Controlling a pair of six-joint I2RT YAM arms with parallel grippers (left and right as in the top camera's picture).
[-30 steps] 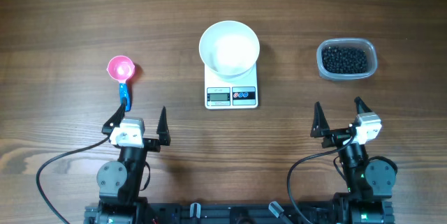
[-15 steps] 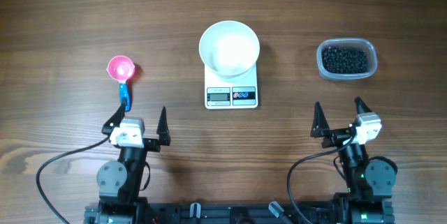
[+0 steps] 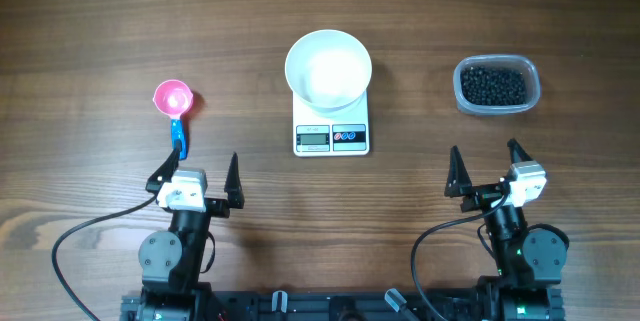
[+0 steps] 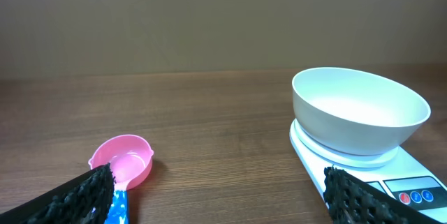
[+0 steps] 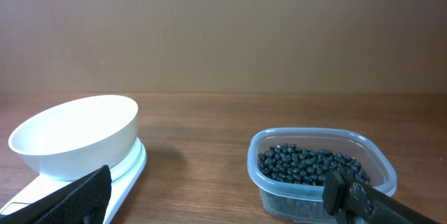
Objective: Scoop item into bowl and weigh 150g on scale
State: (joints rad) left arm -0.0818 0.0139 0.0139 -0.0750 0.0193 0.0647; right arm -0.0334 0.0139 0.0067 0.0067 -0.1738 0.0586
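Note:
A white bowl stands empty on the white scale at the table's middle. Black beans fill a clear plastic tub at the right. A pink scoop with a blue handle lies at the left. My left gripper is open near the front edge, just in front of the scoop's handle, holding nothing. My right gripper is open and empty, nearer the front than the tub.
Wooden table all around. Cables trail from both arm bases at the front edge.

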